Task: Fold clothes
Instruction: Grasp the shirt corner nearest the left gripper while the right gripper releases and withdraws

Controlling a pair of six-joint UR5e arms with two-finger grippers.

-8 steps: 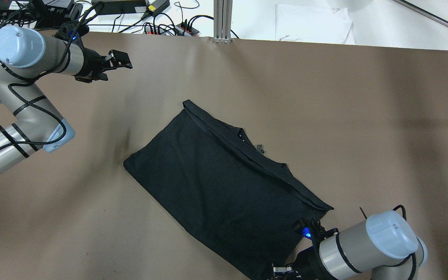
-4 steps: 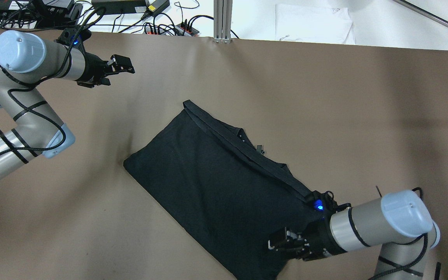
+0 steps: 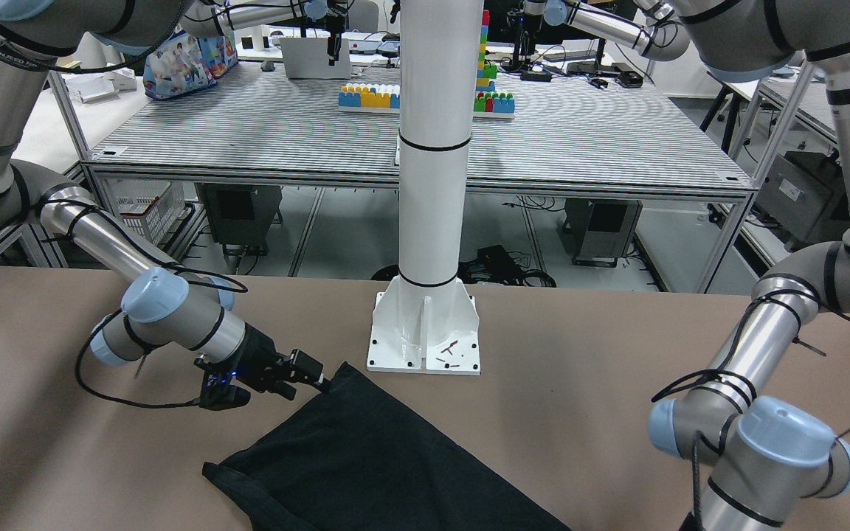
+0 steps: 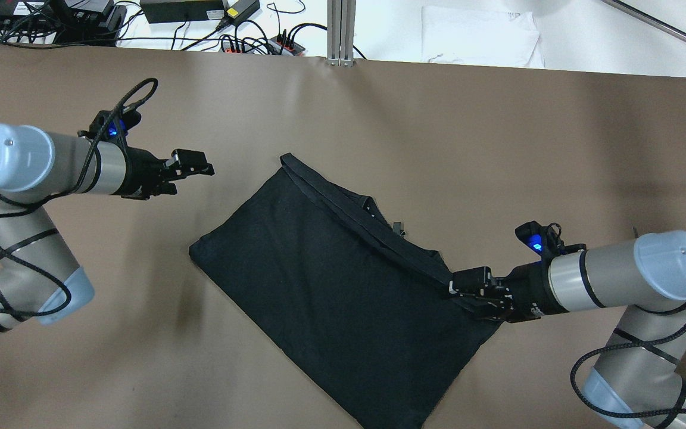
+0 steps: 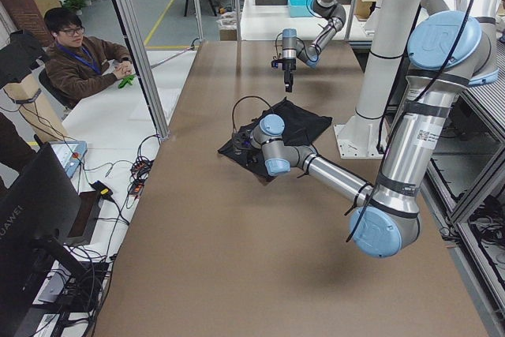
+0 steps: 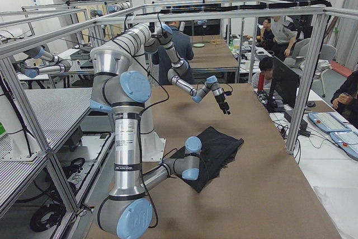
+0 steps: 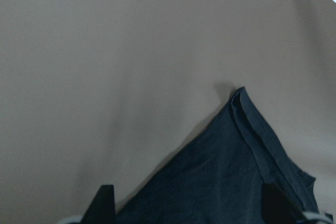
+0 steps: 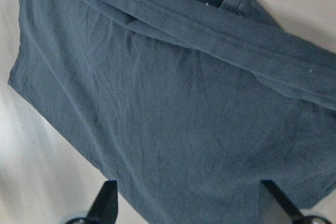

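Note:
The clothes [image 4: 331, 286] are one black garment, folded into a slanted rectangle mid-table, with a hem band along its far-right edge. My right gripper [image 4: 456, 289] is open, well above the garment's right corner [image 3: 351, 413]. In the right wrist view its two fingertips [image 8: 107, 203] stand wide apart over the dark fabric [image 8: 184, 119]. My left gripper [image 4: 198, 170] hangs open over bare table, left of the garment's far corner. The left wrist view shows that corner [image 7: 239, 98] ahead of the spread fingertips [image 7: 105, 200]. The front view cuts off the left gripper.
A white pillar [image 3: 432, 147] stands on a base plate [image 3: 425, 343] at the robot's side of the table. Cables and power strips [image 4: 248, 42] lie past the far edge beside an aluminium post [image 4: 340, 30]. A seated person [image 5: 79, 57] watches from the side.
My right gripper has travelled from the garment's near edge up along its right side to the hem corner. My left gripper came from the far-left table corner toward the garment.

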